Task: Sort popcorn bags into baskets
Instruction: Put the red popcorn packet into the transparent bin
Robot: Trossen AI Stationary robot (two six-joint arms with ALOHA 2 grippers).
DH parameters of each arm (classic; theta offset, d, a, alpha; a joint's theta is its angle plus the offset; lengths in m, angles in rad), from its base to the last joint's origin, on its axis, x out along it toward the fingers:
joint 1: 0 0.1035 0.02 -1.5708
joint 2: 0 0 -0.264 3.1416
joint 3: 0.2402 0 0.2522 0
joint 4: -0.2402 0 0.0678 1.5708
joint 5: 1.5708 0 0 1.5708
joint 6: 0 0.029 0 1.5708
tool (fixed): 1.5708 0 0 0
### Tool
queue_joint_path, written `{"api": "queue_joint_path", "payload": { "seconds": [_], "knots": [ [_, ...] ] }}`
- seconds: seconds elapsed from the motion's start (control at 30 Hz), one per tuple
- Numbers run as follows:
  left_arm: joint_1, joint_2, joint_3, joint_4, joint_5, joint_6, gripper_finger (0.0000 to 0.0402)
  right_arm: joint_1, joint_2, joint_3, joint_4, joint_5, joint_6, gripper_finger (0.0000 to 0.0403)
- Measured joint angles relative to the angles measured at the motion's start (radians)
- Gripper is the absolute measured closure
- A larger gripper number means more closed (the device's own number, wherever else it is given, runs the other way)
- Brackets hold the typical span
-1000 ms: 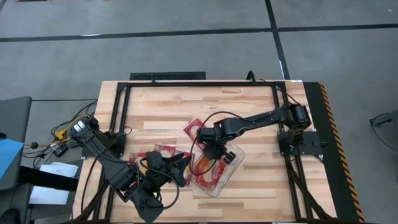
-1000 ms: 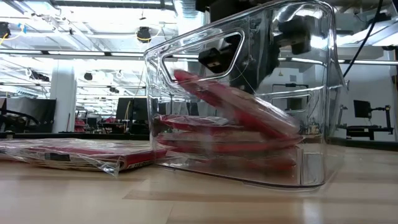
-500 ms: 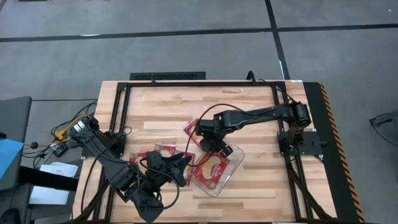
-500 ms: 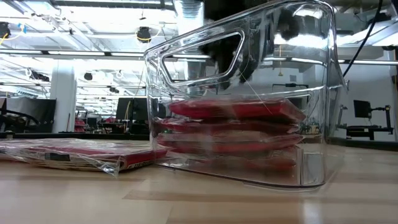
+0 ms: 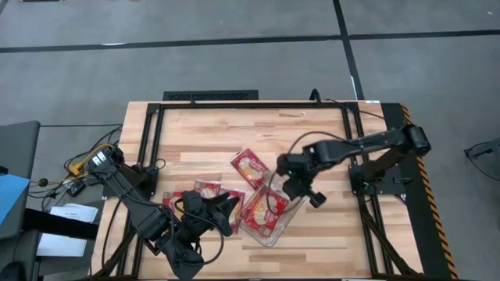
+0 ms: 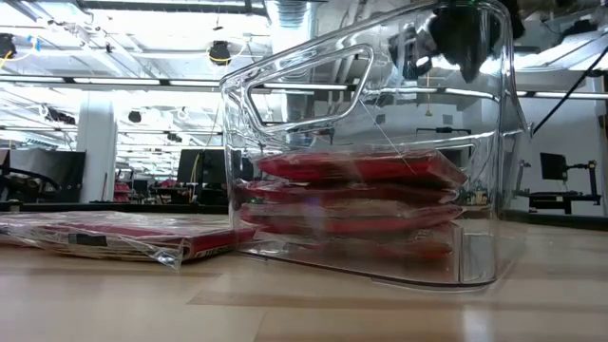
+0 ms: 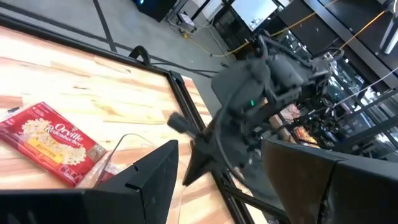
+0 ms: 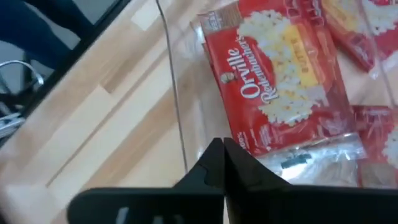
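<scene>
Right pincer (image 5: 301, 187) clenched tight, fingertips pressed together, grasping nothing; hovering above the desk (image 5: 203, 133) just right of the clear tub (image 5: 291, 209), past its far right corner. Seen in the right wrist view with closed fingertips (image 8: 222, 163) over the tub's transparent wall and a red popcorn bag (image 8: 273, 81) lying flat inside.

Left pincer (image 5: 223, 211) with fingers parted, holding nothing, high above the near left of the desk, just left of the tub, fingers (image 7: 155, 171) pointing toward it.

Clear tub (image 6: 475, 171) near the middle of the desk, toward the near edge, turned at an angle. Inside, a level stack of red popcorn bags (image 6: 356, 204), top one (image 5: 264, 211) face up.

Loose bags outside the tub: one (image 5: 250, 167) on the bare wood just beyond the tub's far left side, others (image 5: 207, 190) overlapping at the left, partly beneath the left arm; the same pile (image 6: 114, 236) lies flat in the low view.
</scene>
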State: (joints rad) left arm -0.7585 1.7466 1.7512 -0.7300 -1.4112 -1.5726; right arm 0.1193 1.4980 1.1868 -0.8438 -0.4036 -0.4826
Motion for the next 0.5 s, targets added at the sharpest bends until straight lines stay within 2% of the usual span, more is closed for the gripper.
{"api": "queue_joint_path", "payload": {
  "seconds": [0.2, 0.4, 0.5],
  "knots": [
    [0.007, 0.0, 0.0, -0.014, 0.0, -0.007, 0.0182, 0.089, 0.015, -0.061, 0.065, 0.11, 0.029, 0.0367],
    [0.011, 0.0, 0.0, -0.02, 0.0, -0.025, 0.0182, 0.132, 0.086, -0.062, 0.102, 0.124, 0.003, 0.0393],
    [0.01, 0.0, 0.0, -0.025, 0.0, -0.041, 0.0182, 0.146, 0.133, -0.054, 0.105, 0.121, -0.004, 0.0394]
  ]
}}
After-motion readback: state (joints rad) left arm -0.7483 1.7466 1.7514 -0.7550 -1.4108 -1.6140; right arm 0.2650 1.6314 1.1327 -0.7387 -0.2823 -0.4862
